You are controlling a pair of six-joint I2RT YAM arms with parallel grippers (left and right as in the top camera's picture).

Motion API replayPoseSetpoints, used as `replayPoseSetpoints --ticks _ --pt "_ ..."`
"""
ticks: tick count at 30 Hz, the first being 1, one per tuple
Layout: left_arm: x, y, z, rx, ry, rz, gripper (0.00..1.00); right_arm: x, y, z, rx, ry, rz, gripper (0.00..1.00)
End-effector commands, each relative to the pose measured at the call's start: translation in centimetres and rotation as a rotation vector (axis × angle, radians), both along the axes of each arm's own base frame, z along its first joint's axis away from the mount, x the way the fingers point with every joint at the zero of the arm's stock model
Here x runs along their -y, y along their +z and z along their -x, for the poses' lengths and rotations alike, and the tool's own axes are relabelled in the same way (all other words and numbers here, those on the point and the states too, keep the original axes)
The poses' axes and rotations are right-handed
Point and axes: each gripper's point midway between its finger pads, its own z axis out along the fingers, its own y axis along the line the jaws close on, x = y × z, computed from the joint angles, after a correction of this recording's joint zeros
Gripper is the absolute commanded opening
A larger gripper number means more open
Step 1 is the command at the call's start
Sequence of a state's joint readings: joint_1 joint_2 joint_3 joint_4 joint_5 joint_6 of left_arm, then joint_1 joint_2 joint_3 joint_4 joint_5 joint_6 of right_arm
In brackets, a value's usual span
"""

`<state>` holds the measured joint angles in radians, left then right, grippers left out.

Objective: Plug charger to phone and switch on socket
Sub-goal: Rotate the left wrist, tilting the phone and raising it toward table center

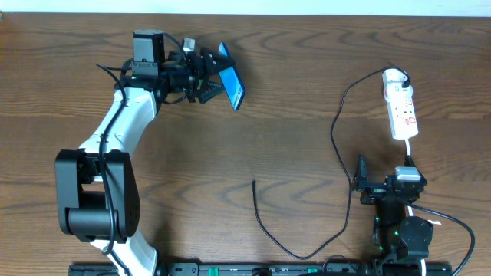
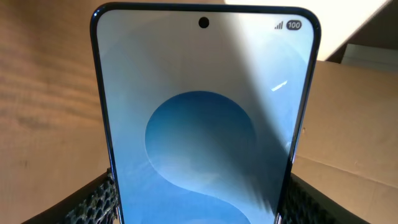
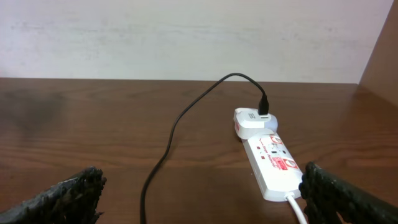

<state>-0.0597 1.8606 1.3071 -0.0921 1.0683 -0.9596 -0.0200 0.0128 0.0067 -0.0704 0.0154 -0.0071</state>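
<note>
The left arm stretches to the far-left of the table [image 1: 307, 46], its left gripper [image 1: 213, 80] clamped on the side edges of the phone [image 2: 205, 124], which is held tilted. The right arm sits folded at near-right, its right gripper [image 3: 202, 186] spread wide and facing the socket [image 1: 402, 107] just ahead. The charger [image 1: 258, 207] tip lies mid-table, well apart from the 2 grippers.

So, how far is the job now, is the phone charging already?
Done: the left gripper holds the phone off the table, and the charger is plugged in at the socket. In hand: the right gripper hangs open before the socket. Left: the charger's free tip lies on the table, not in the phone; switching on likely remains too.
</note>
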Motion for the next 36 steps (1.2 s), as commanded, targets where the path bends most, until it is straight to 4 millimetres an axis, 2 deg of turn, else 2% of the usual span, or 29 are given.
replayPoseSetpoints --ticks 1,8,11,16,27,34,35,36 --pt "-0.2 2.6 -0.7 0.117 0.005 -0.005 0.07 -0.4 0.0 0.0 0.001 0.012 -0.013 0.99" --pt "-0.3 3.7 -1.7 0.134 0.046 0.026 0.07 -0.4 0.0 0.0 0.001 0.012 -0.013 0.99" --pt "-0.3 4.9 -2.5 0.138 0.080 0.063 0.07 0.7 0.2 0.1 0.007 -0.046 0.022 0.99" --pt "-0.1 6.8 -3.3 0.152 0.111 0.124 0.07 0.5 0.1 0.1 0.006 -0.038 0.021 0.99" --pt "-0.5 6.5 -4.5 0.083 0.221 0.135 0.07 0.5 0.2 0.1 0.007 -0.038 0.021 0.99" --pt "0.3 7.5 -4.8 0.106 0.233 0.160 0.07 0.5 0.2 0.1 0.007 -0.036 0.020 0.99" --pt "0.4 7.7 -4.8 0.115 0.230 0.164 0.08 0.3 0.2 0.0 0.008 -0.025 0.012 0.99" --pt "0.5 7.8 -4.8 0.121 0.227 0.165 0.07 -0.7 1.1 0.0 0.046 0.032 -0.044 0.99"
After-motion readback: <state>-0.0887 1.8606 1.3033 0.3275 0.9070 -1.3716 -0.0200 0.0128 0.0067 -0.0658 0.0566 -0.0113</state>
